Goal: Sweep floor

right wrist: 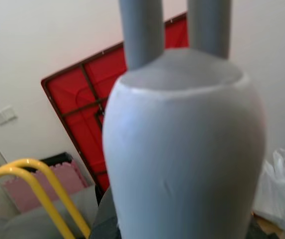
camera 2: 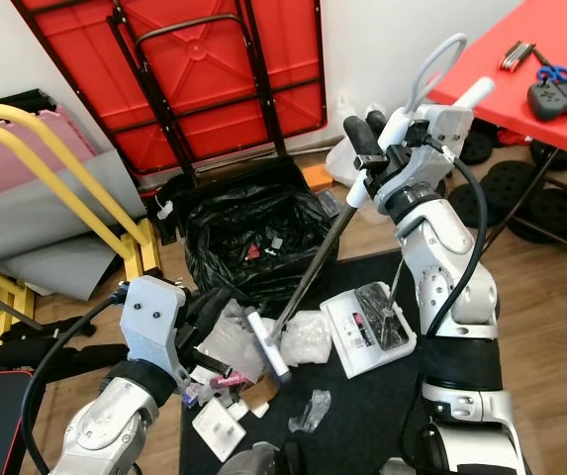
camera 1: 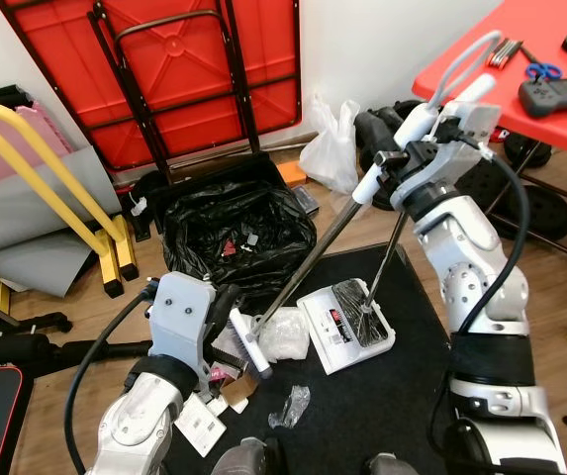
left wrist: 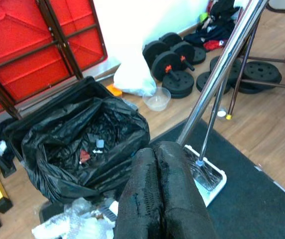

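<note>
The left gripper (left wrist: 162, 194), fingers pressed together, hovers over crumpled clear plastic litter (camera 1: 281, 336) on the dark mat (camera 1: 382, 406). The right gripper (camera 1: 394, 163) clamps the long metal-handled broom (camera 1: 313, 259), beside the white dustpan (camera 1: 347, 327).

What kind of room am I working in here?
Probably a home gym or storage room: weight plates lie on the wood floor, a folded red table leans against the wall, and yellow rails stand beside a black trash bag.
</note>
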